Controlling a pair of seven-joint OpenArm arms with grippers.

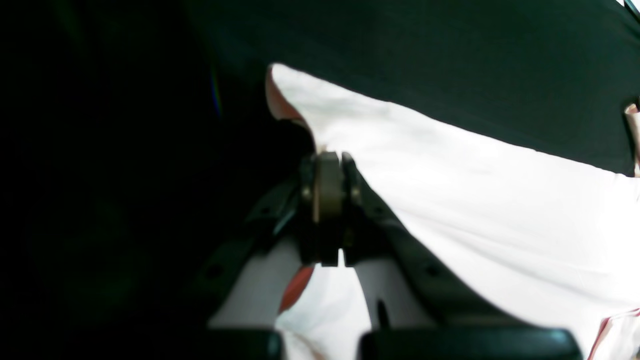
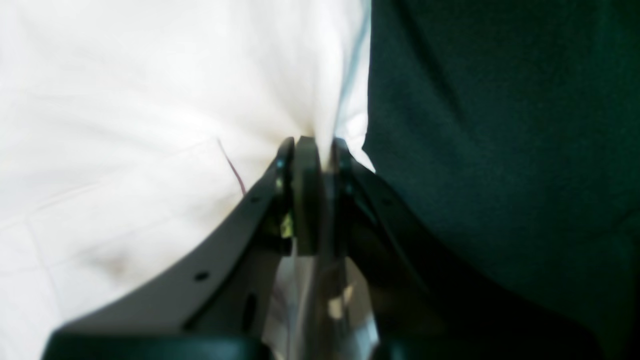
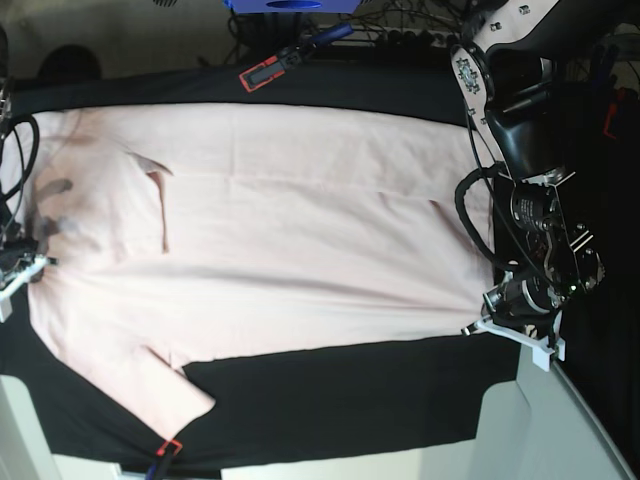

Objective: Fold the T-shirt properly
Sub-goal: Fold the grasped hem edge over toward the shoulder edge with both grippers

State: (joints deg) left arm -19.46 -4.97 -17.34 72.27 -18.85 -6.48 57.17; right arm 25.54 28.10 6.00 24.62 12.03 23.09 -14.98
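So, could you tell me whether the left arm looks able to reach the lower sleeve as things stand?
Probably not right away: the left gripper is shut on the T-shirt at its hem end, while the lower sleeve lies at the far end.

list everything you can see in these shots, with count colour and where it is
T-shirt: one, pale pink, spread flat across the table, one sleeve reaching the near edge
table cloth: one, black, under the shirt
clips: three, red and black, one at the cloth's far edge, one at the near edge, one at the right edge
cables: a dark tangle behind the table
left pincer: one, dark, shut on the shirt's edge, on the right side of the base view
right pincer: one, dark, shut on the shirt's edge, on the left side of the base view
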